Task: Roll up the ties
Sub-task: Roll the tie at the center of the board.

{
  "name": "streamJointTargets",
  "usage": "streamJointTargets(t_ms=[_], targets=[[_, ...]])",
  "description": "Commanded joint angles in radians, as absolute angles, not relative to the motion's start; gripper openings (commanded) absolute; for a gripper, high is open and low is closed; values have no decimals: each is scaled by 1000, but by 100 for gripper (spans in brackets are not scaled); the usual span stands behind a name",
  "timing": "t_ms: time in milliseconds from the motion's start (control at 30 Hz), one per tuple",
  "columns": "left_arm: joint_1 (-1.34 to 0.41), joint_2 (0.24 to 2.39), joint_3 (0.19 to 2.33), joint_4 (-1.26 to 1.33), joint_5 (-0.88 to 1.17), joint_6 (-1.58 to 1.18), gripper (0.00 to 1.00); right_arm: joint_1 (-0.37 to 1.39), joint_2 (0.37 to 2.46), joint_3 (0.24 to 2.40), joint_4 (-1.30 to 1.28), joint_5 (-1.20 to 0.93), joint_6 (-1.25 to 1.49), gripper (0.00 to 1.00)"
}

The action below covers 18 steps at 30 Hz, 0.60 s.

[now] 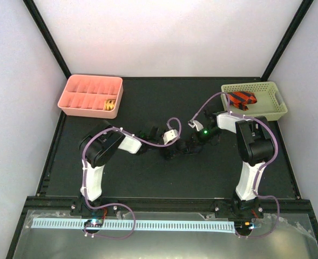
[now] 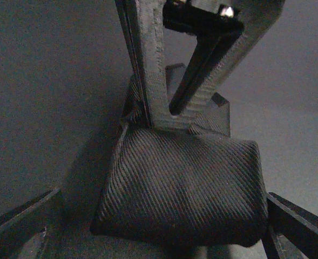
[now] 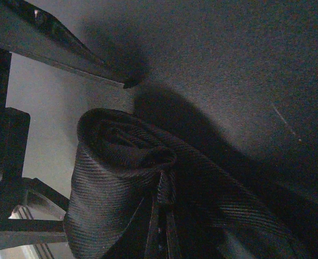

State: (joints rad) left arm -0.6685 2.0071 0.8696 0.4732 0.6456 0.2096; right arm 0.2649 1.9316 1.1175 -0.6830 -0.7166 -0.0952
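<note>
A dark ribbed tie, rolled into a thick bundle, lies on the black table between the two arms; it also shows in the right wrist view, and in the top view it is barely visible. My right gripper is shut on the roll's upper edge, its fingers meeting in a V. My left gripper is open, its fingers on either side of the roll. In the top view the left gripper and right gripper meet at the table's middle.
A pink divided box stands at the back left with a rolled patterned tie in one compartment. A yellow-green basket at the back right holds a red and blue striped tie.
</note>
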Motion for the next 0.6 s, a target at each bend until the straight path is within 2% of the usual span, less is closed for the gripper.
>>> streamJointTargets(t_ms=[0,167,233,433,567], targets=[[-668,2067,853,618,688,141,99,272,1966,1075,-680,-562,-96,2],[-692,2105,871,646,666,148,99,272,1983,1082,-693,-555,-91,2],[-700,2122,885,644,654,152,95,272,1990,1088,-698,-554,-86,2],[-721,2151,936,578,602,186,79,271,1989,1083,-695,-567,-98,2],[-724,2138,935,535,584,207,64,272,1983,1088,-696,-575,-100,2]])
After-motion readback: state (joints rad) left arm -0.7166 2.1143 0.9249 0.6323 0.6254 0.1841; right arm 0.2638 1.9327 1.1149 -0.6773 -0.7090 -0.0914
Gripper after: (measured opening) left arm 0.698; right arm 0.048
